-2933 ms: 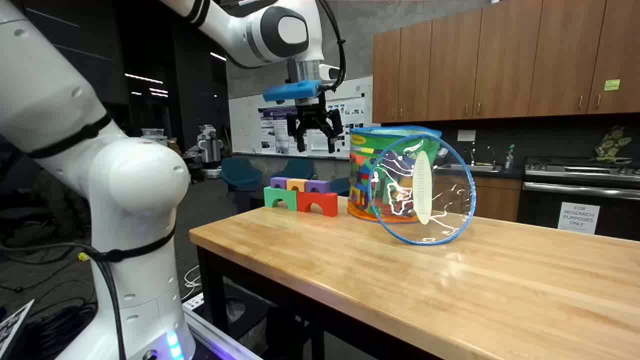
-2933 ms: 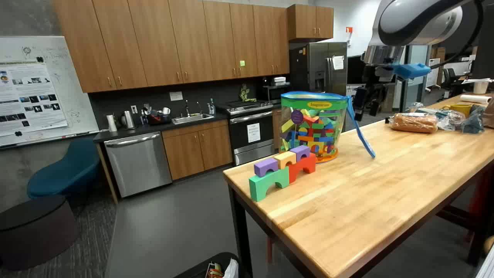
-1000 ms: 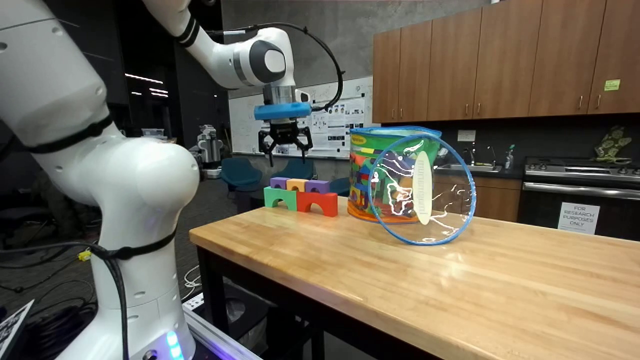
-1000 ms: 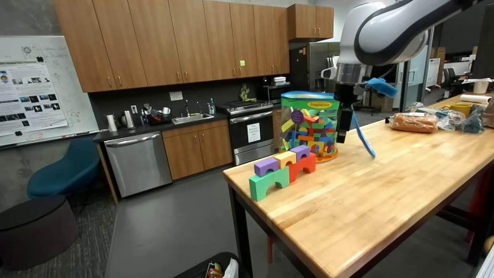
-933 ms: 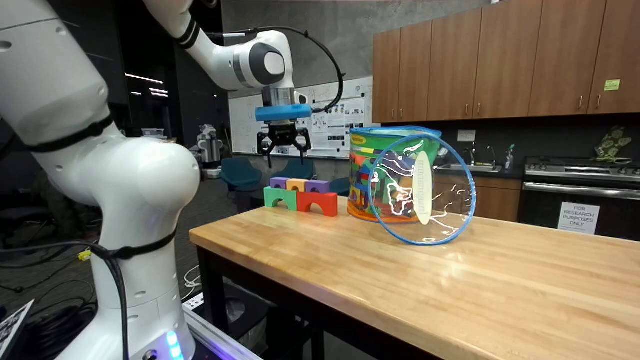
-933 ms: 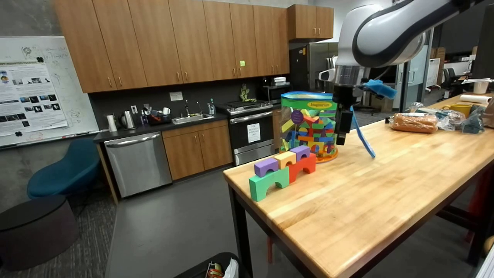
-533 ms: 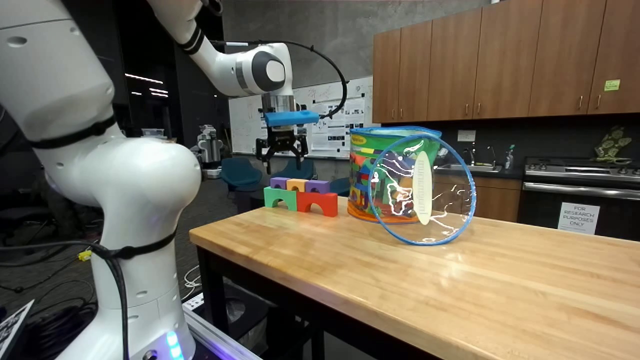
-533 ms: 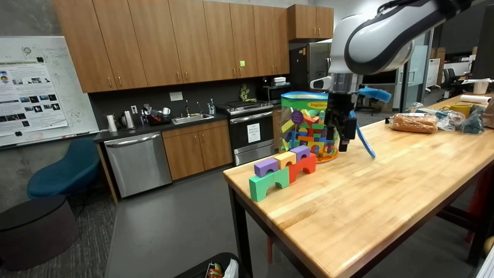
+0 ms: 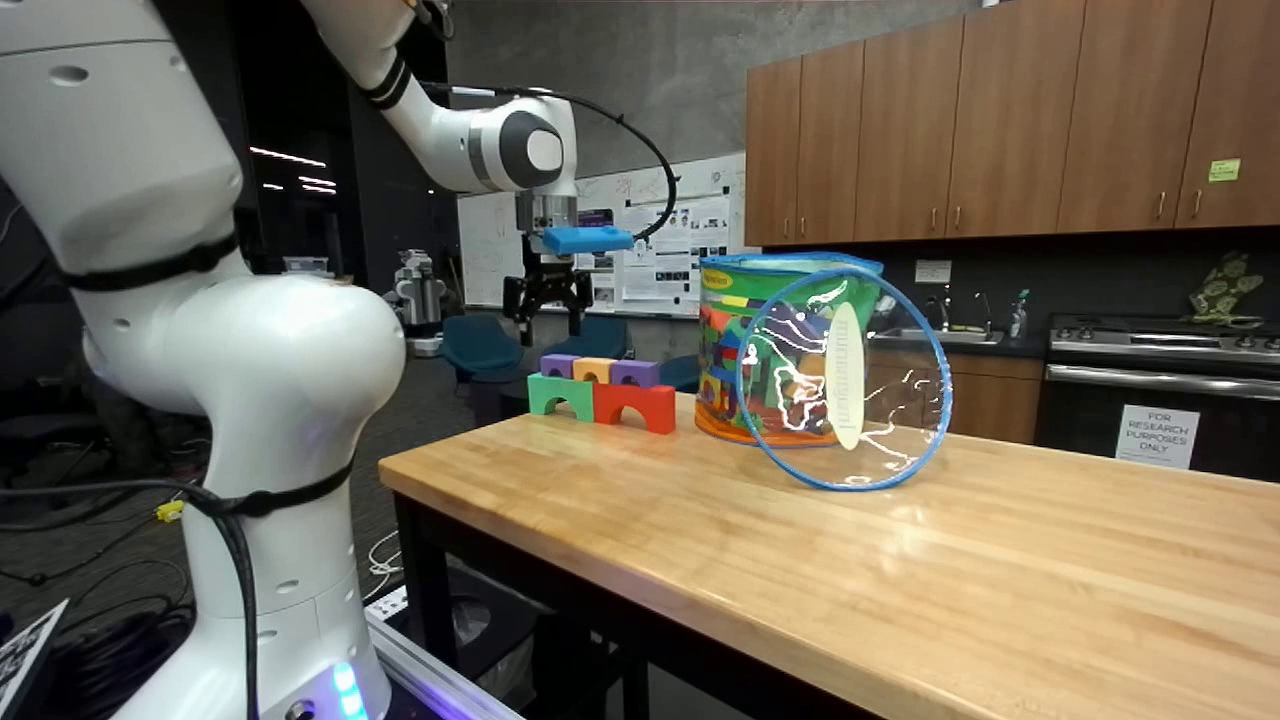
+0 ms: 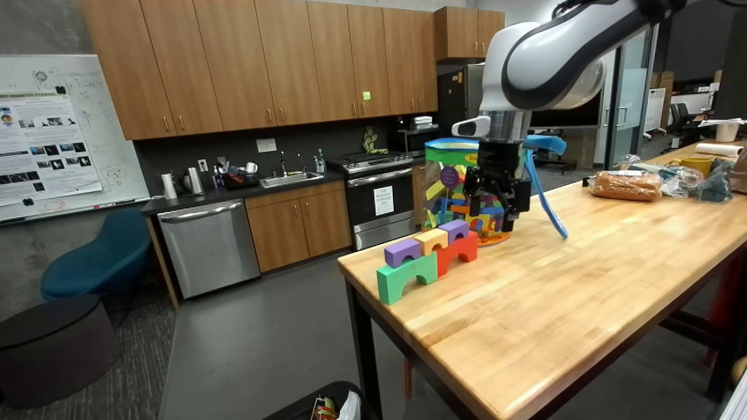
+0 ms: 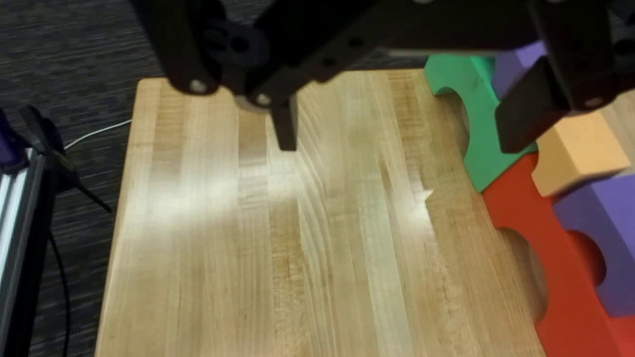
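Note:
My gripper (image 9: 550, 333) hangs open above the table end with nothing between its fingers. It is nearest to a row of foam arch blocks but apart from them in the exterior views. A green arch (image 10: 407, 274) and a red arch (image 10: 458, 251) stand end to end. On top of them sit a purple block (image 10: 402, 252), an orange block (image 10: 432, 239) and another purple block (image 10: 454, 230). In the wrist view one finger of the gripper (image 11: 399, 146) overlaps the green arch (image 11: 486, 134) and hides part of a purple block; the other finger shows over bare wood.
A clear block bag (image 9: 720, 350) with a blue rim stands beside the row. Its round transparent lid (image 9: 843, 375) hangs open against the wooden table (image 9: 700, 540). A bread loaf (image 10: 627, 185) and a yellow mug (image 10: 697, 165) lie farther along.
The arm has come down and across toward the block row, and the gripper has turned about its vertical axis. Its fingers have stayed apart. The blocks and bag have not moved.

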Robot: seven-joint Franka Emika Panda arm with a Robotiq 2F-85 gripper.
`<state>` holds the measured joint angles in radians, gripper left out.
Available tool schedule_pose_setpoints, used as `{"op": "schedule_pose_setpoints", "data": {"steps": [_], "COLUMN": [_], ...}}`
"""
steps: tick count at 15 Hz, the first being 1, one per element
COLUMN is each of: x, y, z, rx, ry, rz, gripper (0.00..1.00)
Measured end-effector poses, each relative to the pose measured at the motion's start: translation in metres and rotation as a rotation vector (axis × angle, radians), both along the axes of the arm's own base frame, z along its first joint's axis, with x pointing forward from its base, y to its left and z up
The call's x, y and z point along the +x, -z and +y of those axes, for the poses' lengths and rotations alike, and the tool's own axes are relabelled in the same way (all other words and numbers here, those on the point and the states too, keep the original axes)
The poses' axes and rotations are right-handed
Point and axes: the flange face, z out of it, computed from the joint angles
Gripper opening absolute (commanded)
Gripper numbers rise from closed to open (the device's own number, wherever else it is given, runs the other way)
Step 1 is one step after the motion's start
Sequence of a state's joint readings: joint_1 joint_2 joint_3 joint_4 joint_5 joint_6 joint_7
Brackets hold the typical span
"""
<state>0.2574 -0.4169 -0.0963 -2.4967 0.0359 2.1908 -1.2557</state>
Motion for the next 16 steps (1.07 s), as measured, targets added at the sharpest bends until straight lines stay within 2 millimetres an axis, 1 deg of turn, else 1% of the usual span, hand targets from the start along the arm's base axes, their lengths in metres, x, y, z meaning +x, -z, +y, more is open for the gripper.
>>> {"op": "schedule_pose_setpoints", "data": {"steps": [5, 8, 13, 16], "x": [0.004, 0.010, 0.030, 0.042], "y": [0.002, 0.003, 0.005, 0.010], "z": [0.043, 0.065, 0.094, 0.108], "rx": [0.006, -0.003, -0.014, -0.017], "ry": [-0.159, -0.225, -0.293, -0.322], "rz": [0.000, -0.015, -0.030, -0.028], "gripper": [1.00, 1.00, 1.00, 1.00]}}
